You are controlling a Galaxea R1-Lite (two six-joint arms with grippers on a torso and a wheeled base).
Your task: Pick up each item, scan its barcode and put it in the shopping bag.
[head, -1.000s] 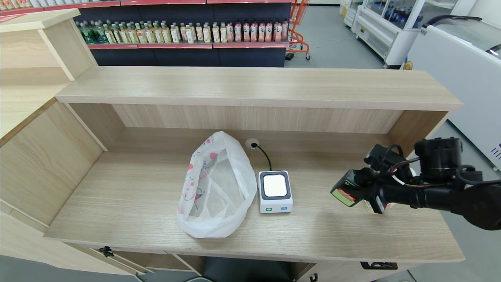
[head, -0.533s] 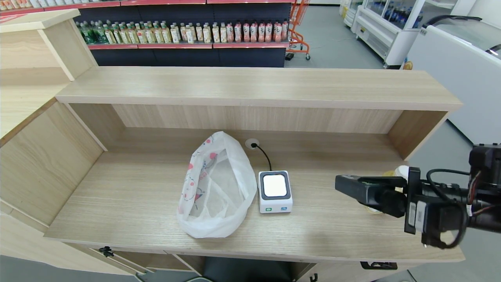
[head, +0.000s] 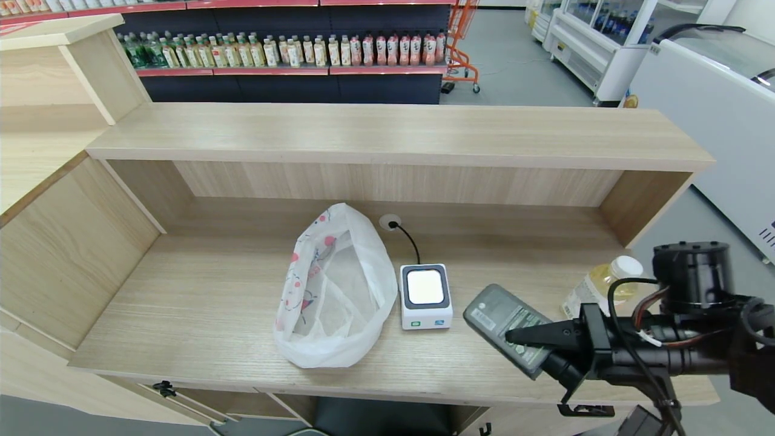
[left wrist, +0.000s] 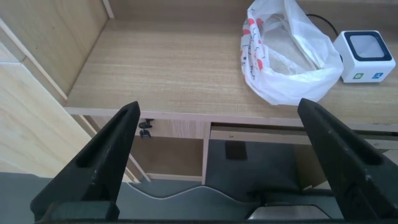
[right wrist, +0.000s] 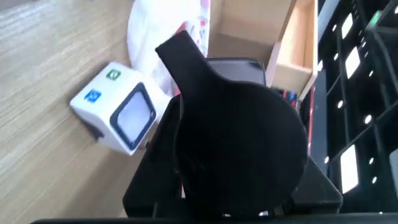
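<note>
The right gripper (head: 514, 336), lower right in the head view, is clamped on a flat grey pack (head: 493, 312), held above the counter (head: 200, 303) just right of the scanner (head: 425, 295). The left gripper (left wrist: 217, 163) hangs in front of the counter's front edge, jaws spread wide. One white-capped bottle (head: 596, 283) sits behind the right arm, partly hidden by it. One white bag (head: 333, 290), mouth open, lies just left of the one scanner, whose cable (head: 409, 239) runs to a hole at the back. The counter is pale wood with a raised ledge. A shelf (head: 290, 69) of drinks runs along the top and freezers (head: 605, 42) stand upper right.
</note>
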